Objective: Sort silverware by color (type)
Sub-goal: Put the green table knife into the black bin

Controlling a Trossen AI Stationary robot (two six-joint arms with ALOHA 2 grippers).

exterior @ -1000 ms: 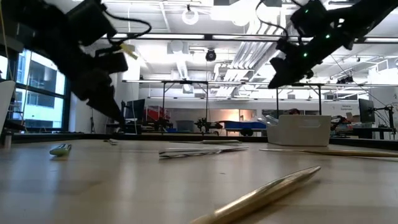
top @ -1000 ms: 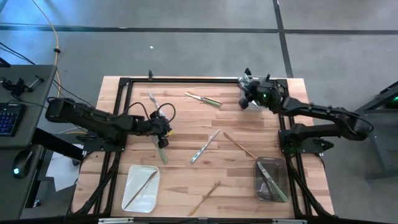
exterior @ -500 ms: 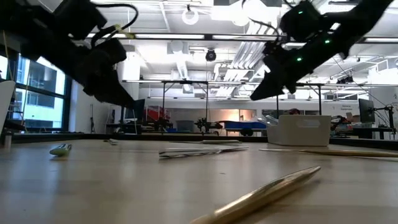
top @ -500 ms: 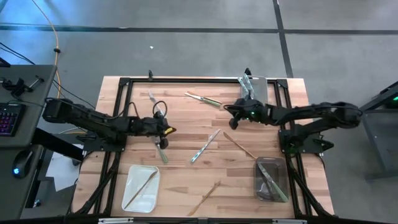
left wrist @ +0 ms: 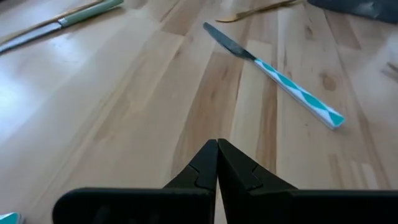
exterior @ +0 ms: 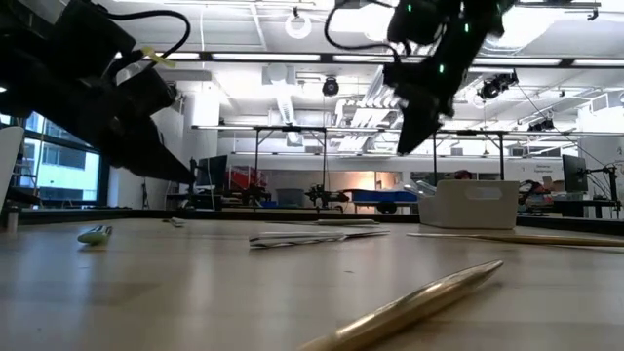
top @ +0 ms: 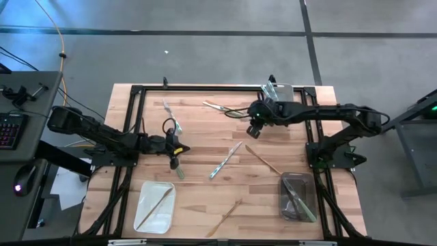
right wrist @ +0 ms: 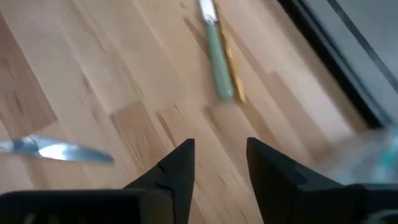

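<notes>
Wooden worktop (top: 205, 137): right hand (right wrist: 219, 163) hovers parted and empty near green-handled knife (right wrist: 217, 53); left hand (left wrist: 217, 163) closed, empty.

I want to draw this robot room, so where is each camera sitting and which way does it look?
High view: above the table, looking straight down; both arms show, left pincer and right pincer.
Low view: at tabletop height, looking level into the room; arms hang in from above.
Left wrist view: on the left arm, looking past its shut pincer at a blue knife.
Right wrist view: on the right arm, looking past its open pincer at a green piece.
Shared: the blue knife also shows from above.
</notes>
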